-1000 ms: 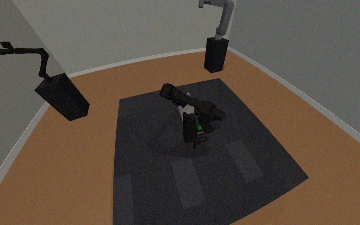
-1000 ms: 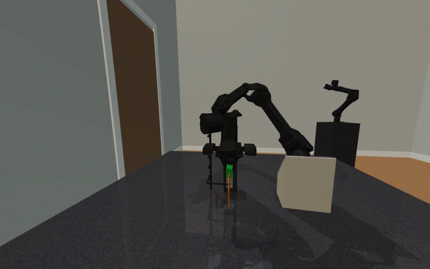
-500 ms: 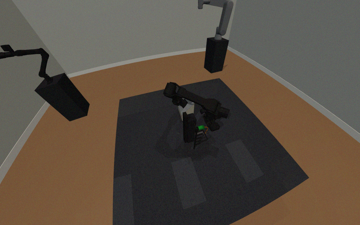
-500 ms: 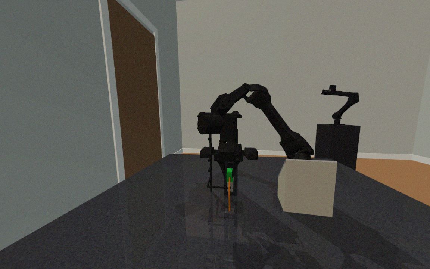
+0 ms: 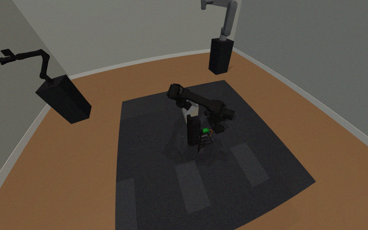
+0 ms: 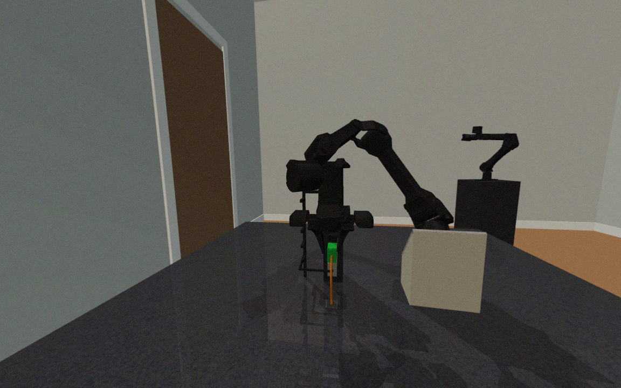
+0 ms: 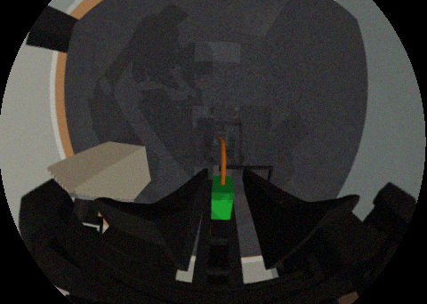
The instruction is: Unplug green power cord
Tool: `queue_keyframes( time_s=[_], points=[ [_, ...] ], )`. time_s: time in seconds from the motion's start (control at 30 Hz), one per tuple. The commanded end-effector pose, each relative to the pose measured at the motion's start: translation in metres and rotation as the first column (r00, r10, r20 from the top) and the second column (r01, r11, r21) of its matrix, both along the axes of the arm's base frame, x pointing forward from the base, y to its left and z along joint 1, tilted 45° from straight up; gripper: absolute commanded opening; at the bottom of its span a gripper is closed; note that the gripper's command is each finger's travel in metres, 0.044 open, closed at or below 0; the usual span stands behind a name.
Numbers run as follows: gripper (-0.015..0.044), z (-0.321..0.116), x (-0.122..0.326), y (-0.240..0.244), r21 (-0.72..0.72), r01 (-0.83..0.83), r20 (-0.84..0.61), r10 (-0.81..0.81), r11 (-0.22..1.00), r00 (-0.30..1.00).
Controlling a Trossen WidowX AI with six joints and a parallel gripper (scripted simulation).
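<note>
Tool [image 7: 222, 210] spread, straddling green plug [image 7: 222, 204]; contact unclear; power strip [image 6: 304, 246] dark, hard to make out

Arm [image 6: 399, 173] matte black, blocky links, rounded joints; end effector [image 6: 333, 255] black, tapered fingers.
</note>
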State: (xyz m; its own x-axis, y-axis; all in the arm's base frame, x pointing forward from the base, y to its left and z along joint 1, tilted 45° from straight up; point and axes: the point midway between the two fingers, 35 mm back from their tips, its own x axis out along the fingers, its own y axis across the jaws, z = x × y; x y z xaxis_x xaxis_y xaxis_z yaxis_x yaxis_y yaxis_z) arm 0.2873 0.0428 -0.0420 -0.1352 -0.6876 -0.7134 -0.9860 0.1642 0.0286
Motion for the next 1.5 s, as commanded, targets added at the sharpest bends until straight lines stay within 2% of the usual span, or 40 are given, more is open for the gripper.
queue_keyframes(
  time_s=[0.0,0.97,1.47],
  points=[
    [0.016,0.002,0.001,0.001,-0.001,-0.001,0.005,0.001,1.0,1.0],
    [0.016,0.033,-0.006,-0.03,-0.004,-0.001,0.004,0.001,1.0,1.0],
    [0.016,0.025,-0.007,-0.039,-0.004,-0.001,0.004,0.001,1.0,1.0]
  ],
)
